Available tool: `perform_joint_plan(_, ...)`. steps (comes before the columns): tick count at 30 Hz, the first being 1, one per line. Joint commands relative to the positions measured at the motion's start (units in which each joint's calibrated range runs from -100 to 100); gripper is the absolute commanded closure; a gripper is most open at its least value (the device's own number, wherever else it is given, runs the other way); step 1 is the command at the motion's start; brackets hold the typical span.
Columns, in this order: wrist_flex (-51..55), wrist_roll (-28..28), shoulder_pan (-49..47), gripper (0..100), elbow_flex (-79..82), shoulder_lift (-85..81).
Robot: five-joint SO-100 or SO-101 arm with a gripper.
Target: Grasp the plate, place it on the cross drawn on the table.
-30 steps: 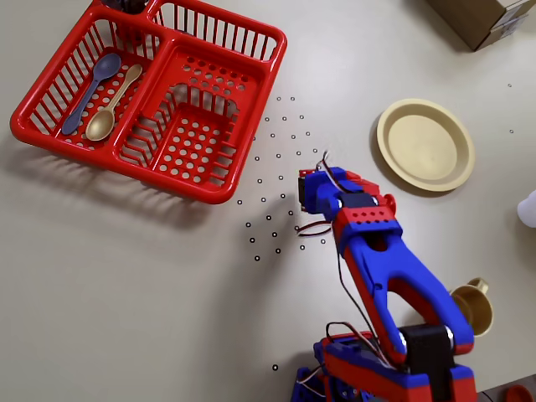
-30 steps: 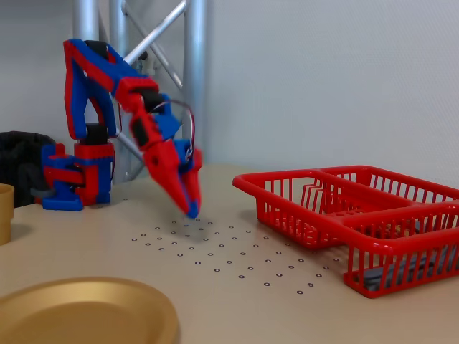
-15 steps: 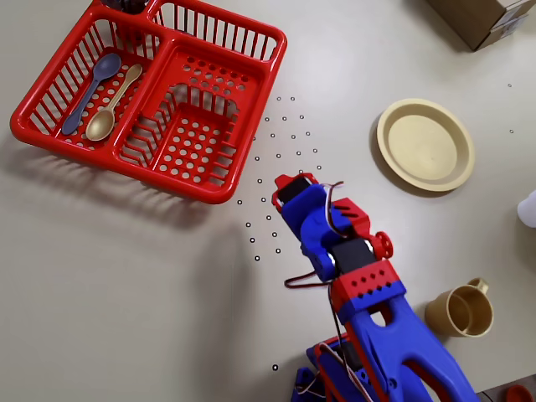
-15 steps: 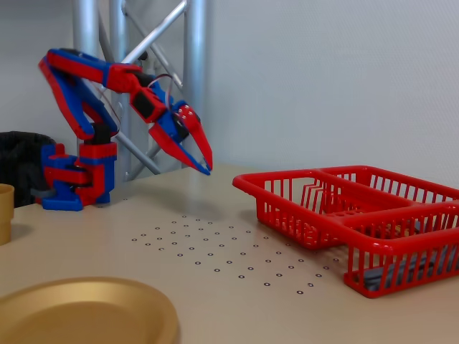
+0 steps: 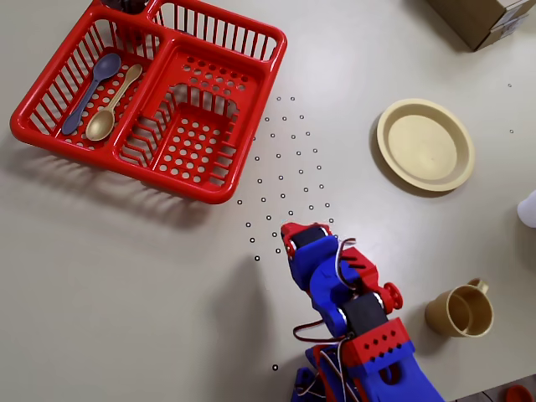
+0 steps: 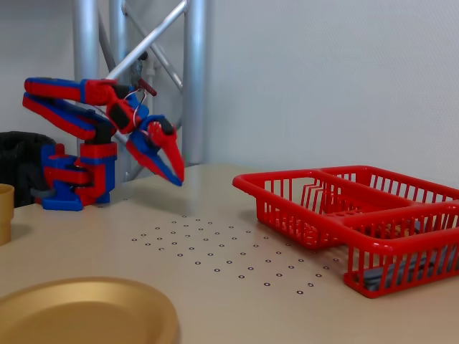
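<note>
The beige-yellow plate [image 5: 425,144] lies flat on the table [image 5: 126,268] at the upper right of the overhead view, and shows as a wide disc [image 6: 79,315] at the bottom left of the fixed view. My gripper [image 5: 292,234] is folded back near the arm's base, well below and left of the plate. It hangs above the table [image 6: 237,301] with its tip [image 6: 176,176] pointing down, shut and holding nothing. Two tiny dark marks [image 5: 512,131] sit right of the plate. They are too small to tell whether either is the cross.
A red basket [image 5: 219,188] at upper left holds a purple spoon [image 5: 87,90] and a beige spoon [image 5: 112,108]. A grid of black dots [image 5: 285,159] lies beside it. A beige cup [image 5: 459,311] stands right of the arm and a cardboard box [image 5: 486,18] at top right.
The arm has folded back toward its base. The gripper rose from just above the dot grid and pulled away from it, staying shut.
</note>
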Motion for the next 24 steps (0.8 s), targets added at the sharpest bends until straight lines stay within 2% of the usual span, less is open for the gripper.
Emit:
perform_joint_plan(1,3.52,-0.63,-0.30,100,0.59,-2.36)
perform_joint_plan(16,28.15,-2.20,-0.23,100,6.85,-17.49)
perform_joint_plan(24,30.89,-4.49,-1.81,100,8.84,-22.82)
